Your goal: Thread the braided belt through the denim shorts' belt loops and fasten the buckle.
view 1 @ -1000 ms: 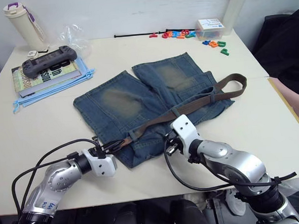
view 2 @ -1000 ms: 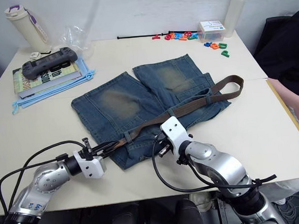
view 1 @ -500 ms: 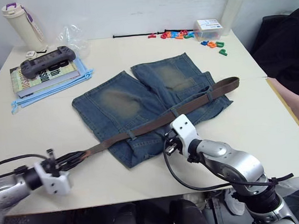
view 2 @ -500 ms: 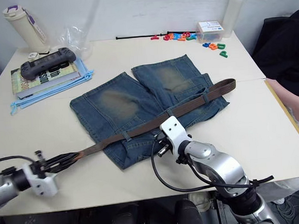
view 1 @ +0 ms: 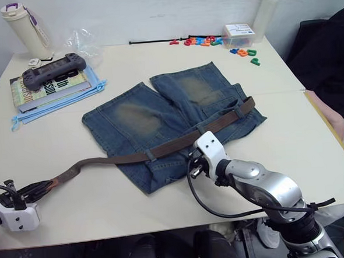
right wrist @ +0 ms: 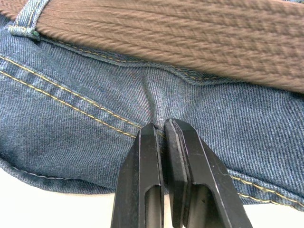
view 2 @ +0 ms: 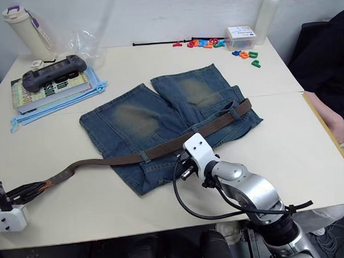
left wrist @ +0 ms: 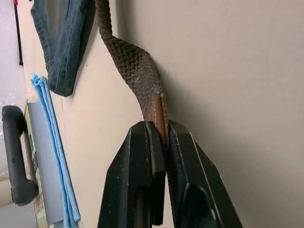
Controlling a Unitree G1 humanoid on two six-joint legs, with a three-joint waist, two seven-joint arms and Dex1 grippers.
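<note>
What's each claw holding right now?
Left claw: shut on the braided belt, at its leather tip.
Right claw: shut, pinching the denim shorts.

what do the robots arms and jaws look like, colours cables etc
The right arm is rounded silver-grey metal with black joints, ending in a white wrist block; a black cable loops loosely beneath it. The left gripper has a white block too, with black cables trailing off. Each gripper ends in two slim matte black fingers, flat-sided and tapering toward the tips.

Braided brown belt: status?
Left gripper shut on the braided brown belt tip. Right gripper pinching the blue denim shorts waistband. Belt runs through the loops; nothing in the way.
</note>
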